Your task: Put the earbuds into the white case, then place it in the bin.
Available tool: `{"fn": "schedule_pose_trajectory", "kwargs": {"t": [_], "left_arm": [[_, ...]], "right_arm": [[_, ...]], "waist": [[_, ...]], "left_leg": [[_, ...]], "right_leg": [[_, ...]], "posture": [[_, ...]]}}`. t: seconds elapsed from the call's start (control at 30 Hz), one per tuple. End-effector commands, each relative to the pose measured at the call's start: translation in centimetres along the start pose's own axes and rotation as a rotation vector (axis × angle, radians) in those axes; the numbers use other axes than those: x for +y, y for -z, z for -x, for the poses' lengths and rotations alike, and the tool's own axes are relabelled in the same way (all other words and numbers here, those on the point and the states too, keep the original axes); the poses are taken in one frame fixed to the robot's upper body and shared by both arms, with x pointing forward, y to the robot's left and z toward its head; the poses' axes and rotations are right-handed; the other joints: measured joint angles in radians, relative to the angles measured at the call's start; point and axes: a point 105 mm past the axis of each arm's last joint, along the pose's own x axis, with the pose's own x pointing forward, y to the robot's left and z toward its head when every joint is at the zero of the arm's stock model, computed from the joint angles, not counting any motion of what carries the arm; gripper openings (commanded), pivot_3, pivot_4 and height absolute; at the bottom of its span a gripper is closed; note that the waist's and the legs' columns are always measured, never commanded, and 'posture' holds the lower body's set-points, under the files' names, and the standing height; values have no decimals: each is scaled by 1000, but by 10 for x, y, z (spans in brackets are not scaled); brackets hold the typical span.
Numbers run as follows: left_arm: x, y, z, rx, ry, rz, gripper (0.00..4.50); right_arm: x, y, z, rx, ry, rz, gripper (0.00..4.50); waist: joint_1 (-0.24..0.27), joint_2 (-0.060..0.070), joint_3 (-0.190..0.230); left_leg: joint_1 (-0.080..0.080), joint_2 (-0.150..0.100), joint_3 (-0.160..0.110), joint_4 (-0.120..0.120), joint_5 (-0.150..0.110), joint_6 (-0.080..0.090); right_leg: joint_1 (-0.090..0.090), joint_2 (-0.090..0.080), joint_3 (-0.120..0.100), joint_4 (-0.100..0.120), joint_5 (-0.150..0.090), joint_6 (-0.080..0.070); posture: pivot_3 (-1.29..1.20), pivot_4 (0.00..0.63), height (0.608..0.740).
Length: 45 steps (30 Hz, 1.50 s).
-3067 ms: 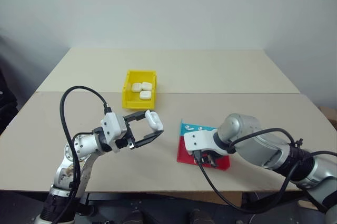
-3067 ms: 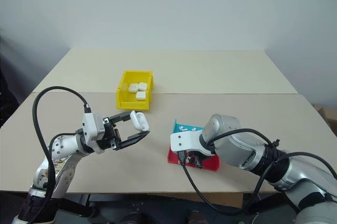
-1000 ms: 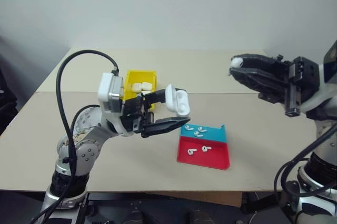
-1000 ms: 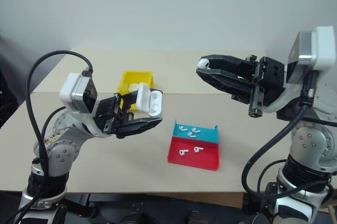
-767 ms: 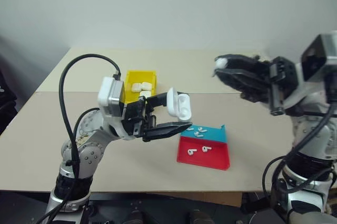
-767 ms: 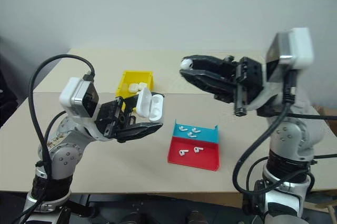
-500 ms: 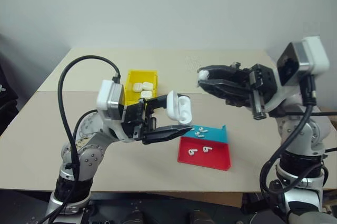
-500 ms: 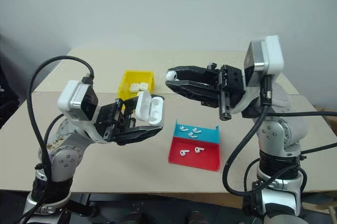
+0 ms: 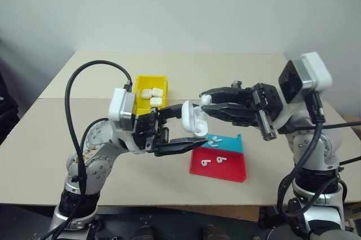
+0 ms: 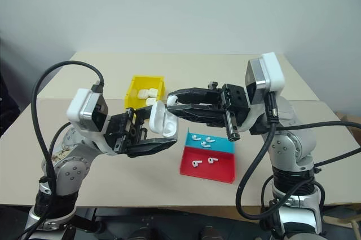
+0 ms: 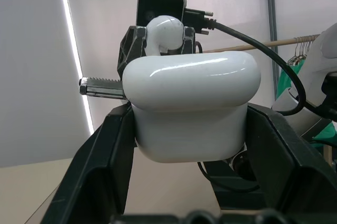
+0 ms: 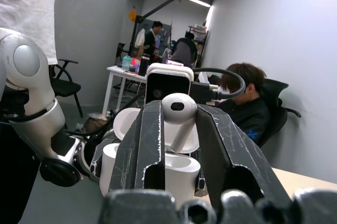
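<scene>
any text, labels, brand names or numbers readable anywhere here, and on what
None can be read.
The case in the left gripper: plain white, no marking.
The earbud in the right gripper: plain white.
The bin and the tray: no label visible.
Items on the far desk in the right wrist view: too small to read.

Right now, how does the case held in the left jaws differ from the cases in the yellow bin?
The held white case has its lid open; the cases in the bin look shut. The held case is up in the air, clamped in the left gripper; the binned ones lie loose in the yellow bin. An earbud in the right gripper hovers by the held case only. All are glossy white and rounded.
</scene>
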Motion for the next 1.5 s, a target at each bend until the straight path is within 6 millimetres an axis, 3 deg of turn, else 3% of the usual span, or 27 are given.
{"fn": "schedule_pose_trajectory", "kwargs": {"t": [0.03, 0.63, 0.83, 1.33, 1.47, 1.5], "left_arm": [[-4, -10, -5, -21, 34, -44, 2805], [-2, -8, -6, -29, 22, -48, 2805], [0, -7, -6, -31, 12, -55, 2805], [0, -4, -5, -30, 8, -55, 2805], [1, -2, -3, -17, -3, -54, 2805], [5, 2, 5, 23, -33, -71, 2805]], "right_arm": [[2, -4, -3, -14, 1, 46, 965], [6, 9, -4, 54, -37, 65, 965], [8, 15, -5, 105, -42, 106, 2671], [5, 18, -1, 139, -33, 117, 2671], [4, 15, 0, 136, -28, 124, 2671], [-1, 10, 5, 150, -7, 106, 2671]], "waist": [[0, 0, 0], [0, 0, 0], [1, 0, 0], [1, 0, 0], [0, 0, 0], [0, 0, 0]], "left_leg": [[0, 0, 0, 0, 0, 0], [0, 0, 0, 0, 0, 0], [0, 0, 0, 0, 0, 0], [0, 0, 0, 0, 0, 0], [0, 0, 0, 0, 0, 0], [0, 0, 0, 0, 0, 0]], "right_leg": [[0, 0, 0, 0, 0, 0], [0, 0, 0, 0, 0, 1], [0, 0, 0, 0, -1, 0], [0, 0, 0, -1, -1, 0], [0, 0, 0, -1, -1, 0], [0, 0, 0, -1, -1, 0]], "posture": [[0, 150, 740], [0, 150, 740], [0, 150, 740], [0, 150, 740], [0, 150, 740], [0, 150, 740]]}}
